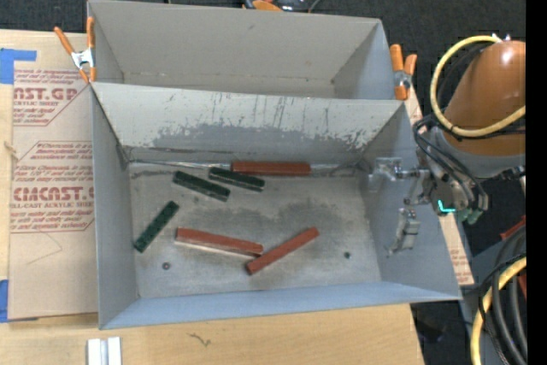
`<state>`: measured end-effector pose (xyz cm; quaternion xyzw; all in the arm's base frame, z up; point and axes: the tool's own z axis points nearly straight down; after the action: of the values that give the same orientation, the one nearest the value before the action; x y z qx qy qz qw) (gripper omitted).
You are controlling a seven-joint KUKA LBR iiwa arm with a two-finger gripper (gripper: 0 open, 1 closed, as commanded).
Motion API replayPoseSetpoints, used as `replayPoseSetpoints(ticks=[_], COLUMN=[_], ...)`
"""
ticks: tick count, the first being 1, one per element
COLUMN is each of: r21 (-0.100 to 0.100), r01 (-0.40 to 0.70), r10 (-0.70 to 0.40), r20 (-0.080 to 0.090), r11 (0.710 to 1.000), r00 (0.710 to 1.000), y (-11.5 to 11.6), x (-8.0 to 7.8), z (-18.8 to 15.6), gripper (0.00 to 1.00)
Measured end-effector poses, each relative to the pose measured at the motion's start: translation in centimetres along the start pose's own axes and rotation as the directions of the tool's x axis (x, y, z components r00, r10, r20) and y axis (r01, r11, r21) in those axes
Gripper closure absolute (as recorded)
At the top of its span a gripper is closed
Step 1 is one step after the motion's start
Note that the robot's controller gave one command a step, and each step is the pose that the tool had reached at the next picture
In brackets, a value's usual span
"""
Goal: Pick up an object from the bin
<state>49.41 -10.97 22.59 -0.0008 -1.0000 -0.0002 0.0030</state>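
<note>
My gripper (397, 205) hangs over the bin's right side, close to the right wall, open with nothing between its fingers. The nearest loose thing is a red-brown bar (283, 250) lying slantwise on the floor to the gripper's left, well apart from it. A second red-brown bar (219, 241) lies flat just left of that one, their ends almost meeting. A third red-brown bar (270, 169) rests along the foot of the back wall.
Two dark green bars (238, 178) (202, 185) lie near the back left. A third dark green bar (155, 226) sits slantwise by the left wall. Bare floor stretches between the bars and the gripper.
</note>
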Motion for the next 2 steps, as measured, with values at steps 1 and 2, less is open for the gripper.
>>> replayPoseSetpoints(ticks=[1, 2], r21=[-0.001, -0.001], r01=[0.070, 0.153], r10=[-0.070, -0.153], r20=[0.003, 0.003], r11=[0.998, 0.988], r00=[0.998, 0.988], y=[4.1, 9.8], x=[-6.4, -3.1], z=[16.0, 15.6], gripper=[0.00, 0.00])
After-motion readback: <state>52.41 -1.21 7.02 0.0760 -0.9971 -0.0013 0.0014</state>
